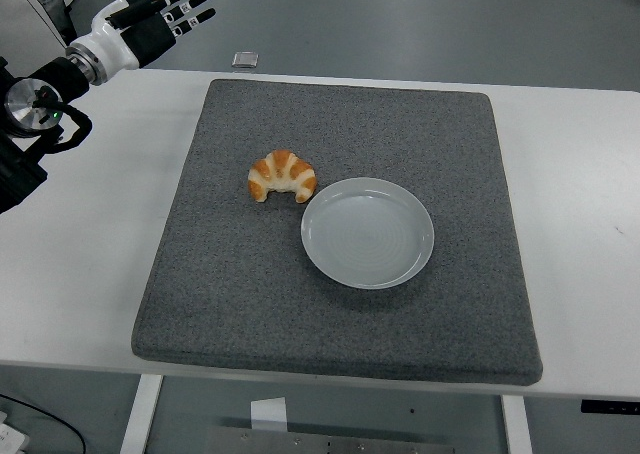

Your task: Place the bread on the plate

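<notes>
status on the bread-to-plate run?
Left hand open, raised at far left, holding nothing; right arm not in view. Croissant on the grey mat, just left of the empty plate. Nothing between them.

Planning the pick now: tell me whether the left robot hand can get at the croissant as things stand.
Probably yes. The left robot hand is raised at the far left with fingers spread and empty, and nothing lies between it and the croissant, which sits uncovered on the grey mat beside the plate.
</notes>
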Robot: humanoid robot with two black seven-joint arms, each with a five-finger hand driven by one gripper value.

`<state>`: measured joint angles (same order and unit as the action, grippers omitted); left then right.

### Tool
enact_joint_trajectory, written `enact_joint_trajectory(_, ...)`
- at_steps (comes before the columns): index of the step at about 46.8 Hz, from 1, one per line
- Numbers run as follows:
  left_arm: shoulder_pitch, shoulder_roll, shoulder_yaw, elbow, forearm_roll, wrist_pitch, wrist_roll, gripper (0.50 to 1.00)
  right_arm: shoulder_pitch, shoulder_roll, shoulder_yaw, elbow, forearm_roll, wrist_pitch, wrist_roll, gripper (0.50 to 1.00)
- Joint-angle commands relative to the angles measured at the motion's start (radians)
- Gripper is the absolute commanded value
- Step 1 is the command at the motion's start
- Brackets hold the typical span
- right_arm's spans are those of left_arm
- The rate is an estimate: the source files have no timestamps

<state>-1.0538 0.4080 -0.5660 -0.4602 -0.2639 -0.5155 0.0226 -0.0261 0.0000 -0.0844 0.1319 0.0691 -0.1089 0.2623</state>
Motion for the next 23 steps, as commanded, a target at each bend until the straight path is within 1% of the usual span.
enact_joint_trajectory(1, 0.000, 0.000, 0.000, -0.002, 0.003, -0.001, -0.001, 1.000, 0.000, 0.000, 0.000, 0.000, 0.000, 0.000, 0.000, 0.932)
enact_joint_trajectory(14, -0.002, 0.000, -0.002, 0.000, -0.006, 0.000, -0.001, 1.000, 0.000, 0.000, 0.000, 0.000, 0.000, 0.000, 0.000, 0.932)
enact_joint_trajectory(23, -0.005, 0.000, -0.002, 0.005, -0.005, 0.014, -0.003, 1.000, 0.000, 0.000, 0.000, 0.000, 0.000, 0.000, 0.000, 0.932)
